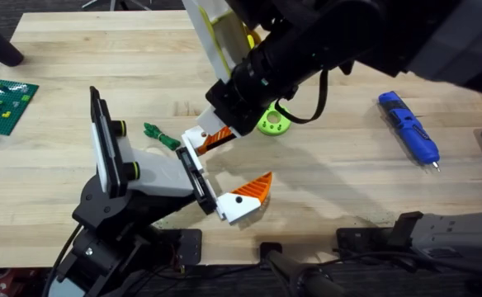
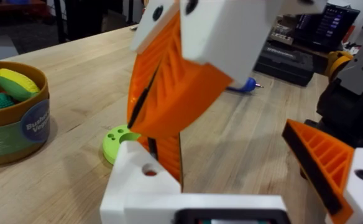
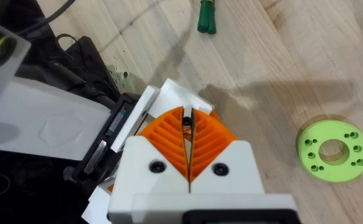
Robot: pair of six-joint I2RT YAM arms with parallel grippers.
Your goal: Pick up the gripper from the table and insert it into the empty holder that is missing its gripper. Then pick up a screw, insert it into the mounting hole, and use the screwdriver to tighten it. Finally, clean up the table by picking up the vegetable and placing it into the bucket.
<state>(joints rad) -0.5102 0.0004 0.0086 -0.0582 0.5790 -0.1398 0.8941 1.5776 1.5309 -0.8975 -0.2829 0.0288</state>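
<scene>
Right, working from the left of the overhead view: a green brick plate [image 1: 6, 99] with small bricks lies at the table's far left edge. Next comes the holder [image 1: 142, 169], its white head on the black stand with yellow-tipped knobs, the black rail plate facing the middle of the table. Just beyond the head, the dark-green vegetable [image 1: 160, 136] lies flat on the wood, apart from everything else.

At the far end of the rail plate I see the gripper [image 1: 198, 140], white base against the plate and orange tip pointing away from it. I cannot tell whether it is fully seated. My right gripper [image 3: 186, 124] reaches in from the upper right, and its orange ribbed pads are clamped together at that piece's white base. The left wrist view shows the same pinch from the side, with the white base [image 2: 141, 186] below.

The twin finger piece [image 1: 245, 196] sits at the near end of the rail. For the left gripper, I cannot tell the state.

Further right, the lime-green ring [image 1: 272, 122] lies beside the right arm, and the blue screwdriver [image 1: 410, 132] lies well apart near the right edge. The left wrist view also shows a bucket [image 2: 13, 124] holding toy vegetables.
</scene>
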